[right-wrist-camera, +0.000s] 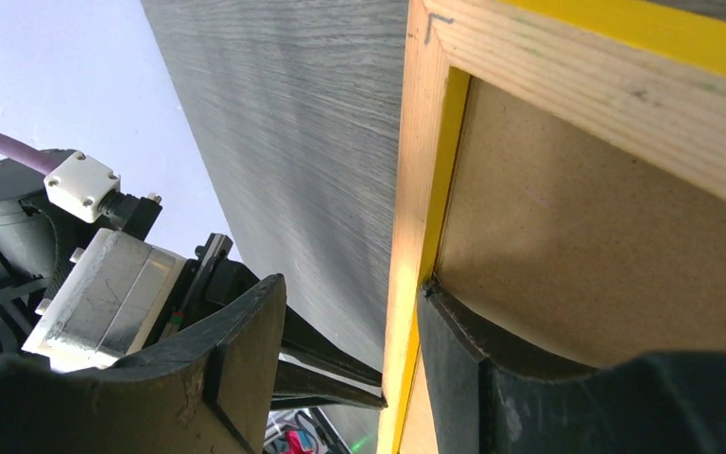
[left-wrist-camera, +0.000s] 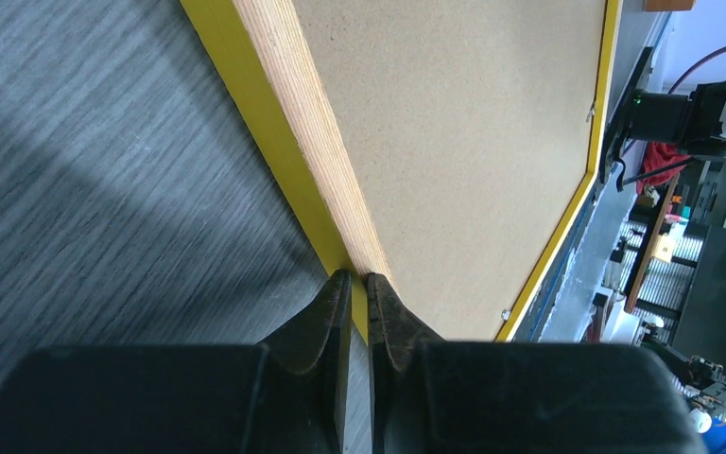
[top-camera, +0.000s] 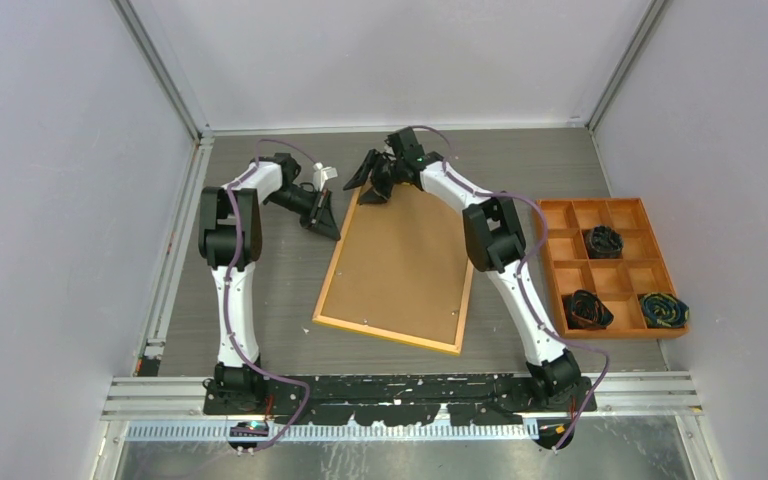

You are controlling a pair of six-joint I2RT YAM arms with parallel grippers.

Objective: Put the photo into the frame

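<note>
The frame [top-camera: 385, 332] lies back-up on the table, with its tan wood rail and yellow edge showing and a brown backing board [top-camera: 400, 260] in it. The photo is not in view. My left gripper [top-camera: 332, 228] is at the frame's left edge near the far corner. In the left wrist view it [left-wrist-camera: 359, 279] is shut on the yellow edge of the frame [left-wrist-camera: 293, 104]. My right gripper [top-camera: 370, 185] is at the far left corner. In the right wrist view it [right-wrist-camera: 352, 284] is open and straddles the frame's rail [right-wrist-camera: 416, 189], with one finger on the board [right-wrist-camera: 577, 255].
An orange compartment tray [top-camera: 590, 201] stands at the right with three dark bundles in it, one of them [top-camera: 603, 240] near the back. Grey walls enclose the table on three sides. The left gripper's fingers [right-wrist-camera: 359, 374] show close to my right gripper.
</note>
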